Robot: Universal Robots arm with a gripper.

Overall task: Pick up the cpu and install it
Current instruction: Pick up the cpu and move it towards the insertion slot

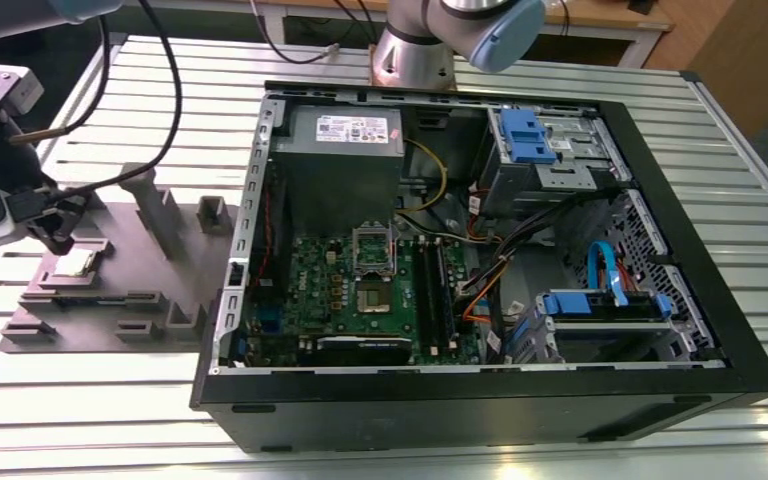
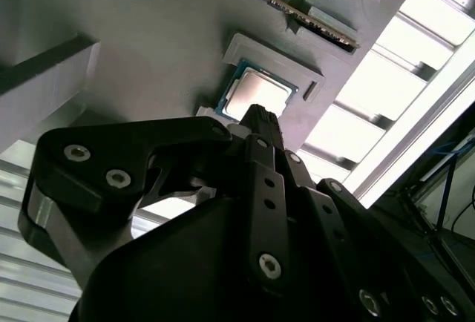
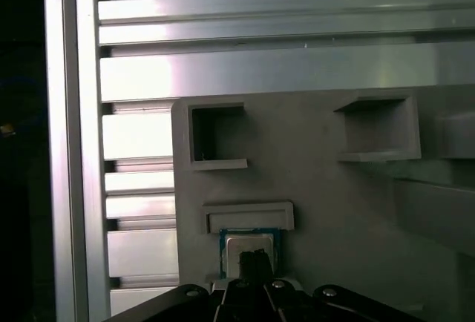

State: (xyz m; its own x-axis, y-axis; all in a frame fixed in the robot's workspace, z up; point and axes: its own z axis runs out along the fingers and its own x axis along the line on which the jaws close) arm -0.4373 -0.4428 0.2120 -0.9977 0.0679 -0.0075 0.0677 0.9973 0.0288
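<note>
Hovering close over the cpu (image 2: pixel 256 93), the gripper (image 2: pixel 260 116) has its fingers (image 2: pixel 261 135) together; the grey fixture (image 2: pixel 148 40) cradles the cpu square for pickup.

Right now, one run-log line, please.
gripper: over cpu, fingers shut, not gripping | cpu: in grey holder recess, outside computer case | install: not done

No text can be read. White label (image 1: pixel 344 127) on the grey power supply (image 1: pixel 341 160), upper centre of the exterior view: printed lines, too small to read. Circuit board (image 1: pixel 357 290), centre of frame: markings unresolvable. cpu (image 2: pixel 256 93) top, second wrist view: no marking can be made out.
</note>
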